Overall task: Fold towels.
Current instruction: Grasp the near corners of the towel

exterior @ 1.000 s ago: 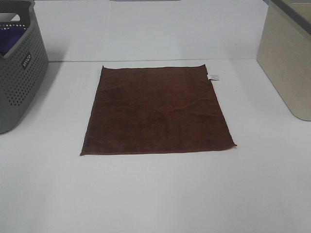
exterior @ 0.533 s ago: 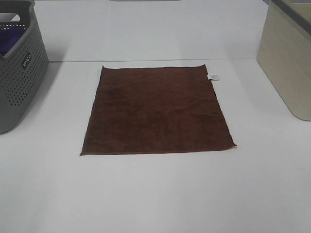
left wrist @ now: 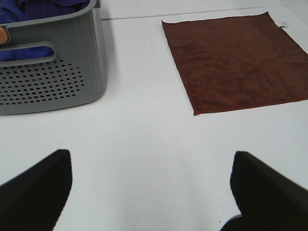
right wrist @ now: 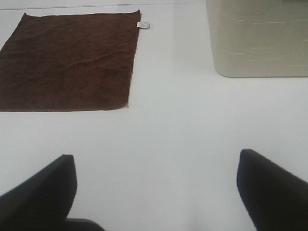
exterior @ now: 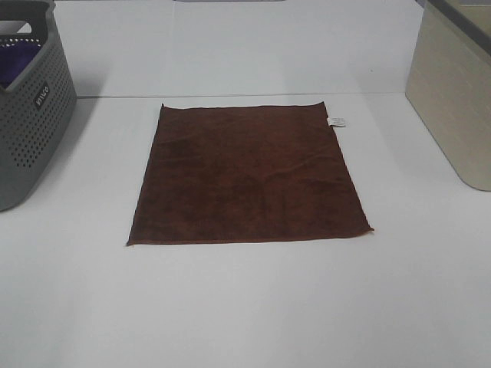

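A dark reddish-brown towel [exterior: 247,175] lies spread flat on the white table, with a small white tag [exterior: 336,121] at its far right corner. It also shows in the left wrist view as the towel [left wrist: 234,61] and in the right wrist view as the towel [right wrist: 67,60]. No arm appears in the exterior view. My left gripper [left wrist: 151,190] is open over bare table, well short of the towel's near left corner. My right gripper [right wrist: 156,192] is open too, short of the near right corner. Nothing sits between either pair of fingers.
A grey perforated basket [exterior: 31,115] holding purple cloth [left wrist: 33,9] stands at the left. A beige bin [exterior: 453,92] stands at the right. The white table [exterior: 245,307] stretches in front of the towel.
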{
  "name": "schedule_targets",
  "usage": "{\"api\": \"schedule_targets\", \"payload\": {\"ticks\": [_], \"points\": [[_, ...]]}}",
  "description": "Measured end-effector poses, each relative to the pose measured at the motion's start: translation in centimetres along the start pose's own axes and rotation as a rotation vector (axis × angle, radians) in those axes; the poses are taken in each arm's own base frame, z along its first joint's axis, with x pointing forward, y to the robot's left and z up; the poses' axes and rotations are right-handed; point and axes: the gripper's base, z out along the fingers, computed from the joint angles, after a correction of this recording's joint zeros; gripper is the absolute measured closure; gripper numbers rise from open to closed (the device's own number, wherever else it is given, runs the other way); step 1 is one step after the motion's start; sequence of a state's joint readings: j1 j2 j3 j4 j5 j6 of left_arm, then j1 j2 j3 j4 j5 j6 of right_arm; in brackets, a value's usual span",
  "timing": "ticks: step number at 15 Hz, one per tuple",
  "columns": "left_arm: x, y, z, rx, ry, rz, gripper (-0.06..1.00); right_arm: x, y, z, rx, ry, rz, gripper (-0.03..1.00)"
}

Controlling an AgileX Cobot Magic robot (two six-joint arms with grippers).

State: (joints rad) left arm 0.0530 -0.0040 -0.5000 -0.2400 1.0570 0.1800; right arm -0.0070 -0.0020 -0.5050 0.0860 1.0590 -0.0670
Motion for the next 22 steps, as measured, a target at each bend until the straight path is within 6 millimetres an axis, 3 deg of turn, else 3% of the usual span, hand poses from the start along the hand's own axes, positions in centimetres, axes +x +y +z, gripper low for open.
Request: {"api": "schedule_targets", "payload": {"ticks": [2, 4, 5, 7, 11, 16, 17, 18, 22], "points": [[-0.8, 0.0, -0.2, -0.004, -0.083, -0.037, 0.1, -1.2, -0.1, 0.6, 0.001, 0.02, 0.005, 0.16], [-2.4, 0.2, 0.1, 0.013, -0.293, -0.15, 0.11, -2.7, -0.2, 2.2, -0.014, 0.077, 0.024, 0.21], [-2.5, 0.4, 0.7, 0.011, -0.36, -0.184, 0.12, -3.1, -0.1, 2.8, -0.023, 0.091, 0.033, 0.22], [-2.8, 1.2, 3.3, 0.0, -0.363, -0.262, 0.14, -5.3, 0.0, 6.2, -0.075, 0.158, 0.107, 0.23], [-3.8, 2.1, 8.7, 0.02, -0.133, -0.467, 0.14, -7.2, 0.3, 12.2, -0.157, 0.442, 0.14, 0.24], [-2.1, 3.1, 16.4, -0.012, 0.286, -0.662, 0.15, -10.5, 0.4, 19.8, -0.239, 0.648, 0.227, 0.24], [-2.0, 3.1, 17.0, -0.01, 0.32, -0.66, 0.16, -10.6, 0.4, 20.5, -0.242, 0.662, 0.226, 0.24], [-2.1, 3.3, 19.1, 0.01, 0.423, -0.663, 0.17, -10.9, 0.3, 21.9, -0.246, 0.693, 0.229, 0.24], [-3.3, 3.7, 24.1, 0.068, 0.554, -0.699, 0.18, -10.9, 0.5, 27.0, -0.34, 0.769, 0.231, 0.24]]}}
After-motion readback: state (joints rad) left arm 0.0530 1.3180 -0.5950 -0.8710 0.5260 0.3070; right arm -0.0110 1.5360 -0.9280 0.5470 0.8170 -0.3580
